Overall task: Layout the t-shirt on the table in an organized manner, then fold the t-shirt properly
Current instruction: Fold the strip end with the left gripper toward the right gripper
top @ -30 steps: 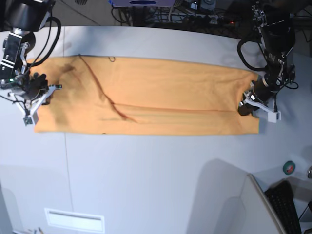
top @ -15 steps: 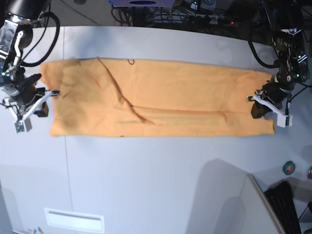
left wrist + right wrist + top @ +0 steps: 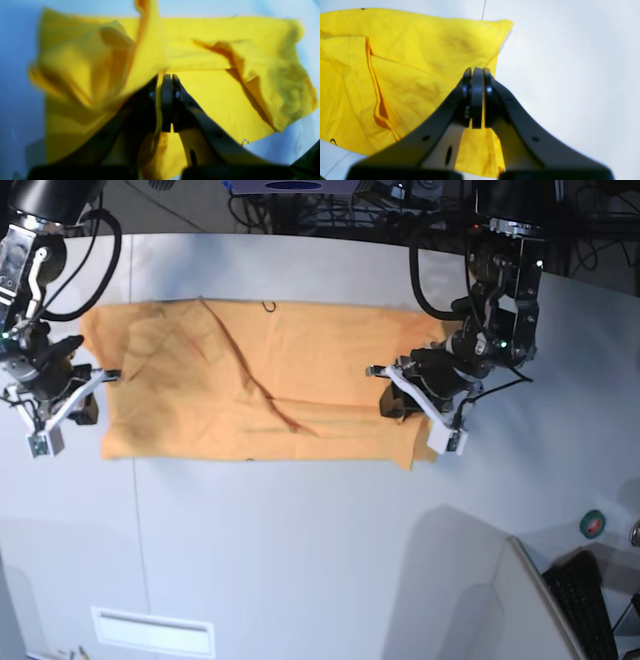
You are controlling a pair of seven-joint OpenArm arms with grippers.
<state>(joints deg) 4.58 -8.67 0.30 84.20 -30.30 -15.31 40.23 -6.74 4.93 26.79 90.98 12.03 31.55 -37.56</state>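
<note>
Though bunched, one t-shirt, two end effectors

Left gripper: jaws pressed together on a fold of the t-shirt, which bunches up on both sides of the fingertips in the wrist view. Wrist bent down under a black forearm, with cables looping above; white finger parts pointing out to the side and downward.

Right gripper: jaws also pressed together, holding nothing, the tips above the cloth edge. Arm coming down from the upper corner of the base view, wrist turned so the white fingers spread below it.
</note>
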